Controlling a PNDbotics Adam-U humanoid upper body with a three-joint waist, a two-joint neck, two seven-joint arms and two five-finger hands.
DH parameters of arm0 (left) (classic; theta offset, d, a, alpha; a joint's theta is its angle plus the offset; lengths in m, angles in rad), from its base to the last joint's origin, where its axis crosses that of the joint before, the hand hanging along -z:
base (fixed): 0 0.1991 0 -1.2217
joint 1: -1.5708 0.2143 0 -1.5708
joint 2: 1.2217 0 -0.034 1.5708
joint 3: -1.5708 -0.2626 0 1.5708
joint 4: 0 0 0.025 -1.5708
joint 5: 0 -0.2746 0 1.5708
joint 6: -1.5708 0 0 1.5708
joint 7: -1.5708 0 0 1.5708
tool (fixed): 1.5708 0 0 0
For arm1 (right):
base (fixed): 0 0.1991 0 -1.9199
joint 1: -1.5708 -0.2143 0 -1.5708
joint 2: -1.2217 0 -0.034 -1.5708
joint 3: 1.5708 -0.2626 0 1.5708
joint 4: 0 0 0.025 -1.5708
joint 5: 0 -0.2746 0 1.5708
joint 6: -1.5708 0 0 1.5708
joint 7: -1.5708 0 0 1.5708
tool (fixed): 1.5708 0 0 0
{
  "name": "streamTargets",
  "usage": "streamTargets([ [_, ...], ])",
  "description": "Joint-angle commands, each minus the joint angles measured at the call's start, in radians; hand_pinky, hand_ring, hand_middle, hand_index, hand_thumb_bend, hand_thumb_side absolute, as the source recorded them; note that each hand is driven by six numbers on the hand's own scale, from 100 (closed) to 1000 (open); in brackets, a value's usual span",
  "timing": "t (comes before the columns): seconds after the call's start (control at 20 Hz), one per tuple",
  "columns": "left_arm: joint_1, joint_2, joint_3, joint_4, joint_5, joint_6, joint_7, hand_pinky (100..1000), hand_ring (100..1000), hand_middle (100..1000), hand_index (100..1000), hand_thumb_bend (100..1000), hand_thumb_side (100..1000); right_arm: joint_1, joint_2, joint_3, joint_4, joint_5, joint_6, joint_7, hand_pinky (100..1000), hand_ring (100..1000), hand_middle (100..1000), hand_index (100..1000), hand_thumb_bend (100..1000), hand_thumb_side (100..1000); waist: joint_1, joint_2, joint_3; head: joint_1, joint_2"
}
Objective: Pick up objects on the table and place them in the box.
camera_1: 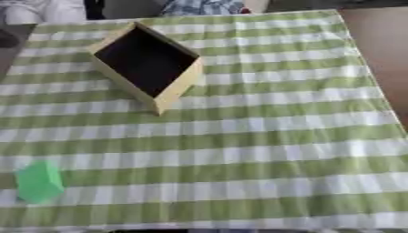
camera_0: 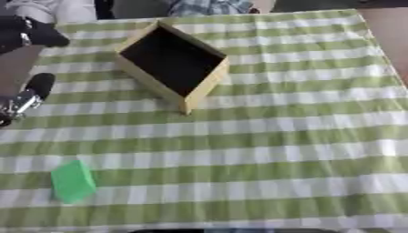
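A pale wooden box (camera_0: 206, 87) with a dark inside stands turned at an angle on the far left part of the table. A small green block (camera_0: 73, 181) lies alone near the front left corner, well apart from the box. Black and silver parts of my left hand (camera_0: 28, 94) show at the left edge of the left eye view, level with the box and far from the block. It holds nothing that I can see. My right hand is out of sight in both views.
A green and white checked cloth (camera_1: 263, 136) covers the table. Bare brown tabletop (camera_1: 382, 41) shows past the cloth's right edge. Another black part of the left arm (camera_0: 32, 32) sits at the upper left.
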Motion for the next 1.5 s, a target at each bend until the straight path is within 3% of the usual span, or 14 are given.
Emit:
streamTargets([
  [0.05, -0.003, 0.045, 0.019, -0.014, -0.009, -0.020, -0.066, 777, 804, 793, 900, 121, 883, -0.010, -0.036, -0.002, -0.015, 0.010, 0.002, -0.001, 583, 794, 730, 920, 100, 967, -0.001, -0.019, 0.003, -0.005, 0.004],
  [0.35, 0.003, 0.071, 0.011, -0.014, 0.002, -0.022, -0.168, 799, 824, 802, 902, 207, 862, -0.006, -0.041, 0.000, -0.015, 0.012, 0.002, -0.001, 583, 794, 730, 920, 100, 967, 0.001, -0.024, 0.011, -0.019, 0.005],
  [0.55, 0.013, 0.097, -0.016, -0.014, 0.016, -0.002, -0.223, 811, 836, 808, 904, 312, 844, -0.001, -0.043, 0.002, -0.015, 0.013, 0.004, 0.000, 581, 794, 729, 920, 100, 968, 0.008, -0.027, 0.015, -0.025, 0.010],
  [0.65, 0.013, 0.100, -0.017, -0.014, 0.011, 0.007, -0.245, 821, 845, 813, 905, 373, 826, 0.000, -0.043, 0.003, -0.015, 0.013, 0.004, 0.001, 580, 794, 728, 920, 100, 968, 0.010, -0.026, 0.016, -0.030, 0.008],
  [0.7, 0.013, 0.102, -0.018, -0.014, 0.003, 0.008, -0.258, 833, 855, 821, 906, 465, 792, 0.000, -0.043, 0.003, -0.015, 0.013, 0.004, 0.001, 581, 794, 728, 920, 100, 968, 0.011, -0.026, 0.016, -0.033, 0.008],
  [0.8, 0.012, 0.105, -0.019, -0.014, -0.020, 0.005, -0.283, 846, 867, 831, 908, 565, 745, -0.001, -0.044, 0.003, -0.015, 0.012, 0.004, 0.001, 581, 794, 728, 920, 100, 967, 0.013, -0.026, 0.015, -0.037, 0.007],
  [0.95, 0.019, 0.104, -0.020, -0.014, -0.060, 0.009, -0.308, 871, 889, 849, 913, 614, 713, -0.001, -0.043, 0.003, -0.015, 0.012, 0.004, 0.001, 581, 794, 728, 920, 100, 967, 0.014, -0.026, 0.013, -0.037, 0.006],
  [1.1, 0.042, 0.112, -0.039, -0.014, -0.091, 0.045, -0.325, 891, 912, 863, 917, 652, 701, -0.001, -0.044, 0.002, -0.015, 0.012, 0.003, 0.000, 581, 794, 728, 920, 100, 967, 0.015, -0.027, 0.010, -0.032, 0.005],
  [1.3, 0.060, 0.126, -0.075, -0.014, -0.140, 0.153, -0.312, 909, 923, 866, 914, 685, 646, 0.000, -0.044, 0.005, -0.015, 0.010, 0.005, 0.004, 580, 794, 727, 920, 100, 967, 0.018, -0.030, 0.011, -0.029, 0.004],
  [1.5, 0.065, 0.127, -0.109, -0.014, -0.147, 0.212, -0.287, 909, 921, 864, 926, 661, 649, -0.001, -0.043, 0.007, -0.015, 0.007, 0.004, 0.006, 580, 794, 727, 920, 100, 966, 0.017, -0.030, 0.009, -0.026, 0.002],
])
